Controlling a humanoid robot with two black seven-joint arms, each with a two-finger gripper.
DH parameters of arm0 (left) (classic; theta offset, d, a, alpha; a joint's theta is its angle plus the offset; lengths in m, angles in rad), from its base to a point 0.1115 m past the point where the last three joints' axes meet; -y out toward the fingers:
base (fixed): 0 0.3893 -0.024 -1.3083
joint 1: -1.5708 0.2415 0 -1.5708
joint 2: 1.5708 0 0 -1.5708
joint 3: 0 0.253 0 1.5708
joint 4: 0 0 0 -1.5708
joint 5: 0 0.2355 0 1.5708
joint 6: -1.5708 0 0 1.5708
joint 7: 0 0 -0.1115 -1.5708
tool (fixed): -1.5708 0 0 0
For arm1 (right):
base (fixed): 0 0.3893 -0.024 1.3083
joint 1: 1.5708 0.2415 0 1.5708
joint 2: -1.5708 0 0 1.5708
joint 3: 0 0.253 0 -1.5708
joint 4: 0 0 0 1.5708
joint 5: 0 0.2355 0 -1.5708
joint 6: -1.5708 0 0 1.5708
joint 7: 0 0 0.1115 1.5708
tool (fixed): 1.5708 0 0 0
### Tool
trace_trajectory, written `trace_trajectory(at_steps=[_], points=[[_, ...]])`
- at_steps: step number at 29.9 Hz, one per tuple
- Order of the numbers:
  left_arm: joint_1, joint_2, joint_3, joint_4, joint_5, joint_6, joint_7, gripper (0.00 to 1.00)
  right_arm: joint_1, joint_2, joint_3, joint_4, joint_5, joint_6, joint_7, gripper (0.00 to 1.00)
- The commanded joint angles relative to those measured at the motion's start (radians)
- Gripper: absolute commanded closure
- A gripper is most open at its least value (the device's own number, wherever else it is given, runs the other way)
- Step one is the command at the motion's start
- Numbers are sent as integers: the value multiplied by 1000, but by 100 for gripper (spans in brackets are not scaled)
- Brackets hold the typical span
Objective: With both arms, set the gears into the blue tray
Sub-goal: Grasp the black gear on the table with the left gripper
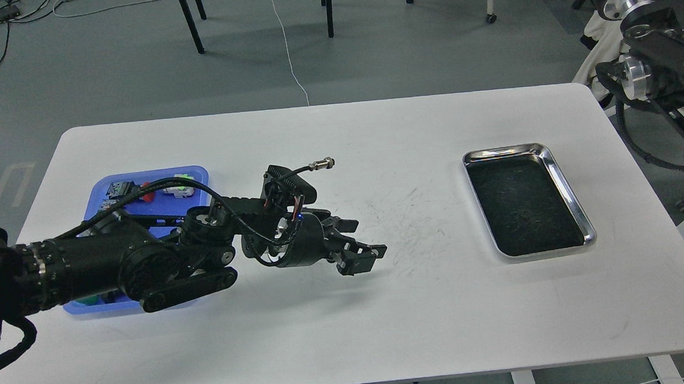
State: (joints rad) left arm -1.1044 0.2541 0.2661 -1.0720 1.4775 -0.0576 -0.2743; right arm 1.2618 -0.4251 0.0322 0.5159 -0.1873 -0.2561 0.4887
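My left arm reaches in from the left and lies low over the table's middle. Its left gripper (363,248) is above the table surface, jaws apart. No gear shows on the bare table; the spot under and behind the gripper's fingers is hidden. The blue tray (191,170) sits at the left, largely covered by my left forearm. Only the upper joints of my right arm (663,49) show at the far right, off the table, and its gripper is out of view.
Coloured push-button switches (178,189) lie along the blue tray's far edge. A shiny silver tray (560,167) with a dark bottom stands on the right half of the table. Chair legs and cables sit on the floor beyond.
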Motion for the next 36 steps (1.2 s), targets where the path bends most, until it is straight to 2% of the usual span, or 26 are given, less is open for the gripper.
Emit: trace_trajectory(at_steps=[1, 4, 10, 15, 24, 30, 33, 36], points=[[5, -13, -7, 27, 21, 8, -17, 24, -2, -7, -3, 1, 0, 0, 0, 6], [6, -16, -5, 30, 26, 8, -48, 24, -2, -7, -3, 1, 0, 0, 0, 6], [11, -3, -8, 43, 50, 15, -63, 30, 1, -7, -5, 1, 0, 0, 0, 6], [12, 11, 2, 64, 162, 41, -118, 31, -1, -7, -5, -1, -3, 0, 0, 6], [20, 20, 2, 79, 242, 67, -131, 31, 1, -3, -6, 3, -1, 0, 0, 6], [35, 20, 2, 130, 276, 91, -177, 31, 1, -6, -6, 4, -3, 0, 0, 5], [37, 19, 2, 164, 296, 93, -214, 38, 1, -4, -6, 4, -4, 0, 0, 5], [49, 22, -10, 193, 313, 94, -214, 42, 2, -3, -8, 4, -7, 0, 0, 5]])
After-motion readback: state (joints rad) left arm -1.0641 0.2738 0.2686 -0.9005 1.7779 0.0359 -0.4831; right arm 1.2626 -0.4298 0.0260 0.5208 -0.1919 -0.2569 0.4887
